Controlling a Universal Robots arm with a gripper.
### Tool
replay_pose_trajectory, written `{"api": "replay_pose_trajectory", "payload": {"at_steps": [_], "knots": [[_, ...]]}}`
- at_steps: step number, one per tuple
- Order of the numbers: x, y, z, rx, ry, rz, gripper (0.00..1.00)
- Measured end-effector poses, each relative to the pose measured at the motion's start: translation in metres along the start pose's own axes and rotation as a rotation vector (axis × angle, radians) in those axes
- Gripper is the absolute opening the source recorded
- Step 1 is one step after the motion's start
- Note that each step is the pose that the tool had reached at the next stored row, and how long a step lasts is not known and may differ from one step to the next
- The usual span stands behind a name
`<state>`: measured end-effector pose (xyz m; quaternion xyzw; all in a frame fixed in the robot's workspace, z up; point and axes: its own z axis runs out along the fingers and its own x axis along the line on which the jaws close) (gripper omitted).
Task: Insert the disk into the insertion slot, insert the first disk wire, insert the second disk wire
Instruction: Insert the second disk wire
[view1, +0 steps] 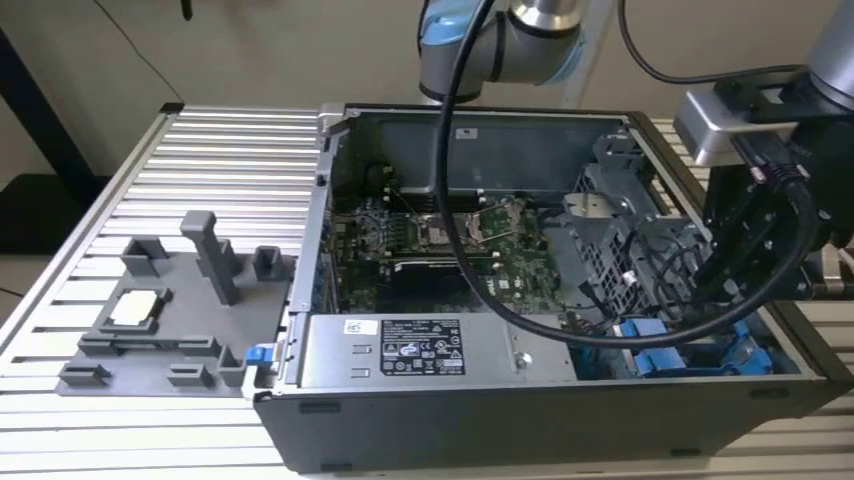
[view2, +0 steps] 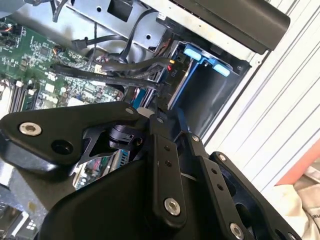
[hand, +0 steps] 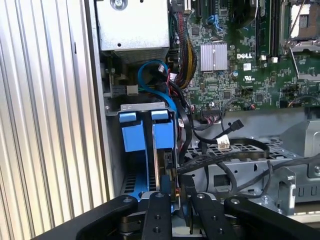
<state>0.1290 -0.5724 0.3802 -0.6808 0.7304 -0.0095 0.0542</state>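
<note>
Matte black linkage gripper (hand: 176, 196) sits low at the drive-bay corner of the open grey steel computer case (view1: 534, 420); its thin fingertips (view2: 161, 102) are drawn close together around what looks like a small black cable connector, though whether they truly clamp it I cannot tell. Bolted links with bright screw heads in both wrist views.

Just past the tips, in the first wrist view: the flat disk in its bright blue plastic carrier (hand: 163, 134) stands on edge inside the insertion slot (hand: 142, 106), a narrow bay with a grey metal lip across its top. A second blue carrier panel (hand: 131, 132) stands just beside it. Black ribbed wires (hand: 210, 155) loop across the perforated grey metal drive cage (hand: 240, 150) beside the bay.

Farther on, a thin blue cable (hand: 150, 75) curls toward the green circuit board (hand: 225, 75), which carries a finned silver heatsink (hand: 214, 56).

In the exterior view, a grey labelled power-supply box (view1: 420, 350) lies along the case's near wall. On the ribbed aluminium table (view1: 227, 160), toward the exterior view's left, sits a grey moulded plastic fixture (view1: 174, 320) with upright posts.
</note>
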Motion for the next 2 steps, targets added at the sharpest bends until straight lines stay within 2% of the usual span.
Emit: {"api": "replay_pose_trajectory", "payload": {"at_steps": [2], "knots": [[-0.0001,-0.0001,-0.0005,0.0,0.0,0.0,0.24]]}}
